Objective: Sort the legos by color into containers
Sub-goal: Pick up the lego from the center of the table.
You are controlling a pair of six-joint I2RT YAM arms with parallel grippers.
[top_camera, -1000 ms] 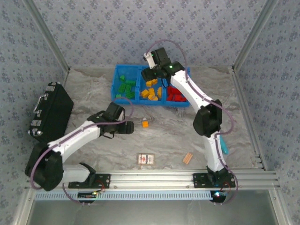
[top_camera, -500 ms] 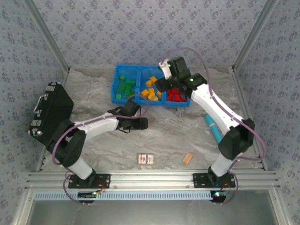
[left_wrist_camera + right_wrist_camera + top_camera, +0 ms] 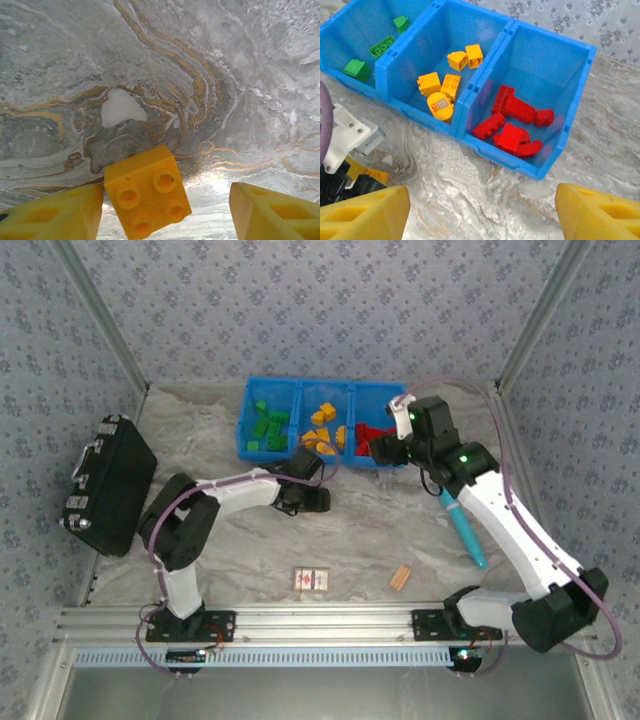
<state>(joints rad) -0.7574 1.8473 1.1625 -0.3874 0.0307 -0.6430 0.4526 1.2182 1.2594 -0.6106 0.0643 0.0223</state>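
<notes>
The left arm [image 3: 240, 488] reaches low over the marbled surface [image 3: 240, 75], just on the near side of the blue tray [image 3: 300, 385]. Its jaws stand partly open around a yellow brick [image 3: 147, 197] lying there, studs showing. The brick touches one finger, with a clear gap to the other. On the right arm [image 3: 510, 515] the jaws hang wide apart and empty, near the tray's right bin, where red bricks [image 3: 512, 125] lie. Yellow ones [image 3: 442, 87] lie in the middle bin and green ones [image 3: 380, 47] in the left.
</notes>
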